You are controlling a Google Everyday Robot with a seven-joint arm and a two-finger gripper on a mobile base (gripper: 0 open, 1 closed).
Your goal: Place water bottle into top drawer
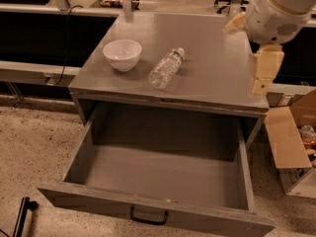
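1. Bowl (122, 54): white, upright on the cabinet top (212, 58), far to the left of my gripper, near the left edge.

2. Water bottle (166, 68): clear, white cap, lying on its side on the cabinet top, to the left of my gripper and just right of the bowl without touching it. The cap points toward the back and the base toward the front edge. Nothing is holding it.

3. Top drawer (98, 204): grey, pulled wide open, below and to the left of my gripper, under the cabinet's front edge. A black handle (148, 216) sits on its front panel.

4. Gripper (264, 73): mine, beige, hanging over the right edge of the cabinet top, well apart from the bottle. It is spread wide open.

5. Cardboard box (291, 147): on the floor below my gripper, right of the drawer.
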